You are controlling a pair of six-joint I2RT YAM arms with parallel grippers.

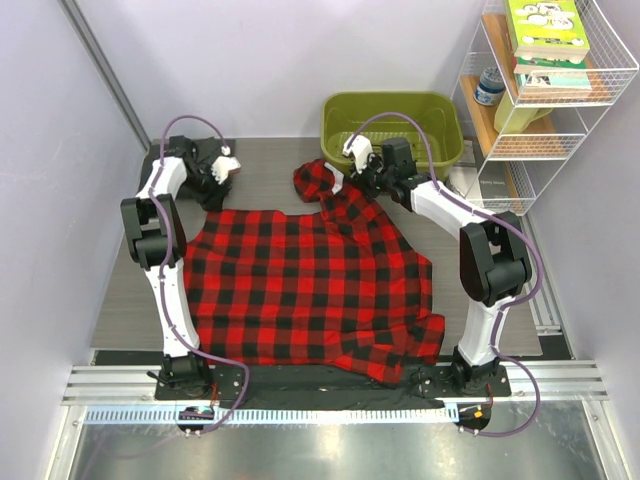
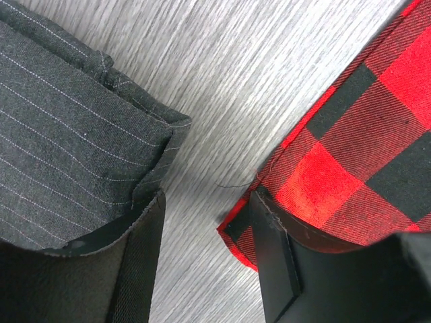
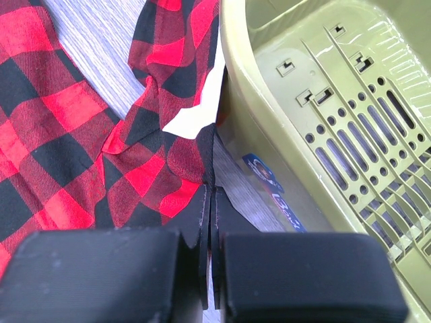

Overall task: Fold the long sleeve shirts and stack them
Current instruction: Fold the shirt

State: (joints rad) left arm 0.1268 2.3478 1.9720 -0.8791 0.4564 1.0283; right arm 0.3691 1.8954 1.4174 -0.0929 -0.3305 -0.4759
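Note:
The red-and-black plaid shirt (image 1: 300,280) lies spread flat across the middle of the table, with its collar end bunched at the back (image 1: 322,182). My right gripper (image 1: 348,182) is there, shut on a thin edge of the plaid shirt (image 3: 155,168) beside its white label (image 3: 192,118). The dark grey pinstriped shirt (image 2: 67,134) lies folded at the back left. My left gripper (image 2: 209,202) stands open low over bare table between the two shirts. One of its fingers (image 2: 273,256) is over the plaid corner (image 2: 242,232), the other at the grey shirt's edge.
A green plastic basket (image 1: 440,110) stands at the back right, its wall (image 3: 323,81) right next to my right gripper. A white wire shelf (image 1: 560,90) with books is mounted on the right. Walls close in on the left and the back.

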